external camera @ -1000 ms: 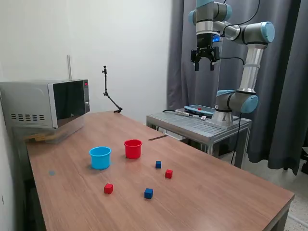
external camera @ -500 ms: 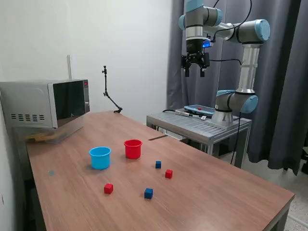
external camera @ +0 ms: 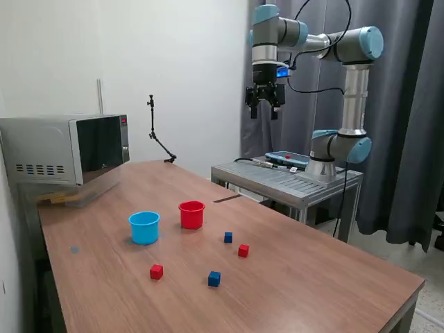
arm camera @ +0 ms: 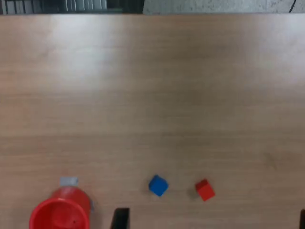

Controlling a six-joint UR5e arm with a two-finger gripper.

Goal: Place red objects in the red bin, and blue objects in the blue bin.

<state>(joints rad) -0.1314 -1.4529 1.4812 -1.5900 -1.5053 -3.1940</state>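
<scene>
The red bin (external camera: 191, 214) and the blue bin (external camera: 144, 227) stand side by side on the wooden table (external camera: 312, 277). One blue cube (external camera: 227, 237) and one red cube (external camera: 243, 250) lie near the red bin. Another red cube (external camera: 156, 271) and blue cube (external camera: 214, 278) lie nearer the front edge. My gripper (external camera: 263, 111) hangs high above the table's far side, open and empty, pointing down. The wrist view shows the red bin (arm camera: 59, 214), a blue cube (arm camera: 157, 185), a red cube (arm camera: 205, 190) and a dark fingertip (arm camera: 120, 219).
A microwave (external camera: 66, 149) sits at the table's far corner on the exterior view's left. A thin black stand (external camera: 156, 132) rises behind the table. The arm's base stands on a metal bench (external camera: 277, 182) holding a teach pendant (external camera: 288, 159). Dark curtains hang behind.
The gripper has swung toward the exterior view's left, staying high and open. The cups and cubes have not moved.
</scene>
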